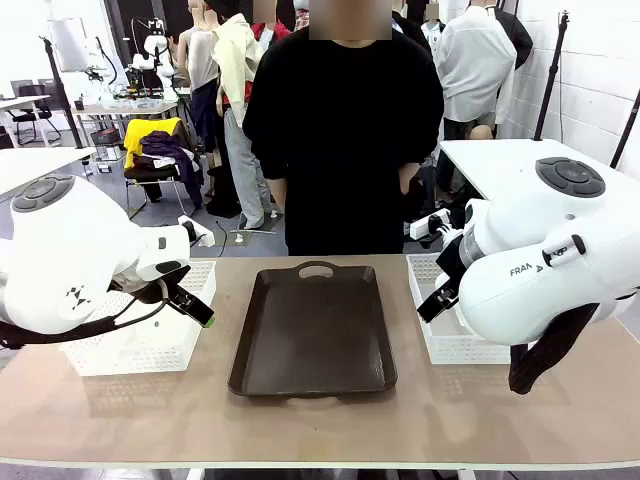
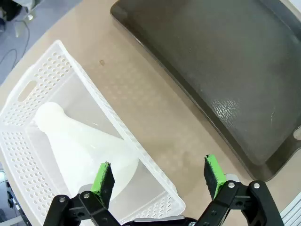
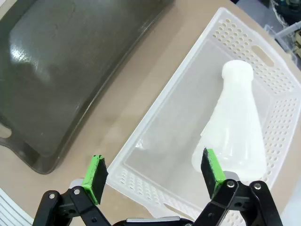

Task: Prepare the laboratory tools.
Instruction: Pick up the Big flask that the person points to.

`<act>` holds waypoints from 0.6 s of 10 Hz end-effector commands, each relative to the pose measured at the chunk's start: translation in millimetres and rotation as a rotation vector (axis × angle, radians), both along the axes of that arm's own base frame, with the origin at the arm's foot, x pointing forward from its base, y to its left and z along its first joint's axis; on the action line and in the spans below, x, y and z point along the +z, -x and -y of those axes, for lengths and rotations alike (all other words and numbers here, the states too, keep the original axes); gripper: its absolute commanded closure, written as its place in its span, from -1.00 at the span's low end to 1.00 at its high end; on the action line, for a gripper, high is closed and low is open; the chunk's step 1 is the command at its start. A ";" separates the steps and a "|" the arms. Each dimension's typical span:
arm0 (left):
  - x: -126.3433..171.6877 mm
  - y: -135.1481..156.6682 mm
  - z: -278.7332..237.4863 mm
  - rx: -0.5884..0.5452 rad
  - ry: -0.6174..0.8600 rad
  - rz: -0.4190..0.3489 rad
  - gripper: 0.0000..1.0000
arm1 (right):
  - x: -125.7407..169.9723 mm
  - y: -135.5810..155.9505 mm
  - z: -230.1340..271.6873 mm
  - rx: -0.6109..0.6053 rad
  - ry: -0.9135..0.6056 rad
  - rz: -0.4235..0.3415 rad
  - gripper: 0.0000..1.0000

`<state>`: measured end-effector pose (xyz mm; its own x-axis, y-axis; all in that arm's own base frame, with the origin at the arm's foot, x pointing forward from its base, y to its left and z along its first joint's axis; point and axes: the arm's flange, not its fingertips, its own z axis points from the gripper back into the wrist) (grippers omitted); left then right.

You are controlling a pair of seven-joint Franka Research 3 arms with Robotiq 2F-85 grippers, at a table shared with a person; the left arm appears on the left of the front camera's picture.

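A frosted-white conical flask (image 2: 82, 146) lies on its side in the white mesh basket (image 2: 70, 75) under my left arm, neck pointing away. My left gripper (image 2: 160, 176) hangs open above the basket's near corner, one green pad over the flask's base, the other over bare table. A second flask (image 3: 240, 122) like it lies on its side in the right basket (image 3: 188, 84). My right gripper (image 3: 153, 176) is open above that basket's near rim, holding nothing. In the front view the left gripper (image 1: 190, 300) sits above the left basket (image 1: 140, 345).
A dark brown tray (image 1: 312, 330) with a handle cut-out lies in the table's middle between the two baskets (image 1: 445, 335). A person in black (image 1: 345, 130) stands at the far side, hands down. Bare tabletop runs along the near edge.
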<state>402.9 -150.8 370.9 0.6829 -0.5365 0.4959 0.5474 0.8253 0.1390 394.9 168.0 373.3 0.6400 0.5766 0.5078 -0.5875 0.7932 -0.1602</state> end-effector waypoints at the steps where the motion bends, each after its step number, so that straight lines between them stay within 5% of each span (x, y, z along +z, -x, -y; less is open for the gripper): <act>1: 0.2 0.0 0.0 0.000 0.000 0.000 -1.00 | 0.0 0.0 0.0 0.000 0.000 0.000 -1.00; 6: 0.2 0.0 0.0 0.000 0.000 0.000 -1.00 | 0.0 0.0 0.0 0.000 0.000 0.000 -1.00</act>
